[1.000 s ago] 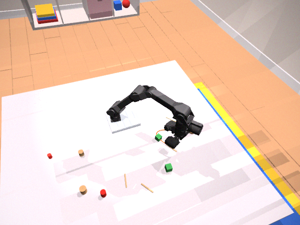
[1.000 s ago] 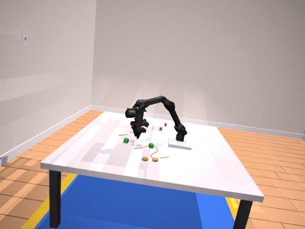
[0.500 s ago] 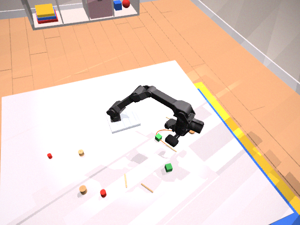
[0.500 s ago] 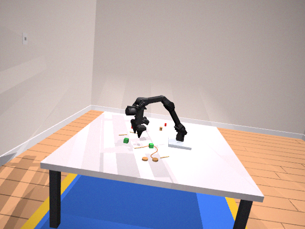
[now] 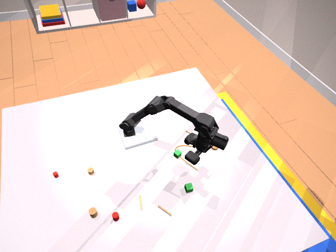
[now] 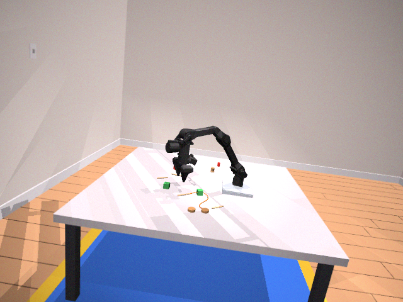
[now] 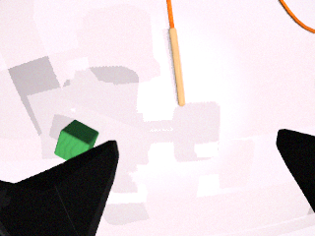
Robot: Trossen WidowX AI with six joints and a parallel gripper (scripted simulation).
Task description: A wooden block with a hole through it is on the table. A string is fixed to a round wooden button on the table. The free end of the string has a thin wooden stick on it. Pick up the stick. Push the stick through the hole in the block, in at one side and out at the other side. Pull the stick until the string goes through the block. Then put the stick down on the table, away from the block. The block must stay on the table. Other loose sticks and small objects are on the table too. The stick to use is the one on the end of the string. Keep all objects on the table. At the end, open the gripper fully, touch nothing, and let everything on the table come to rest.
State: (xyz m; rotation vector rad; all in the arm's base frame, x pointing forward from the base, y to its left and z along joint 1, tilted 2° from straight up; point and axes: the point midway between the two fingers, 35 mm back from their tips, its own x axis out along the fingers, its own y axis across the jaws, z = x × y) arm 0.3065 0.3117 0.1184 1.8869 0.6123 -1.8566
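Note:
The holed green block (image 5: 177, 154) (image 6: 199, 192) stands on the table (image 5: 54, 130) (image 6: 260, 224). The orange string (image 5: 184, 145) (image 6: 207, 197) (image 7: 170, 14) curves from the round button (image 6: 204, 210) to one side of the block and shows again at its opposite side, so it appears to pass through. The thin stick (image 5: 191, 165) (image 6: 184, 194) (image 7: 177, 66) on its end lies on the table, away from the block. My gripper (image 6: 181, 178) (image 7: 199, 144) is wide open and empty, above the table beyond the stick's free end. Its fingertips are hidden in the top view.
A second green cube (image 5: 188, 187) (image 6: 166, 185) (image 7: 76, 140) stands near the left finger in the wrist view. Another button (image 6: 191, 209) and a loose stick (image 6: 217, 207) lie near the string's button. Farther off are loose sticks (image 5: 140, 202) (image 5: 164, 210), red cylinders (image 5: 115, 216) (image 5: 55, 174) and wooden cylinders (image 5: 93, 212) (image 5: 91, 171).

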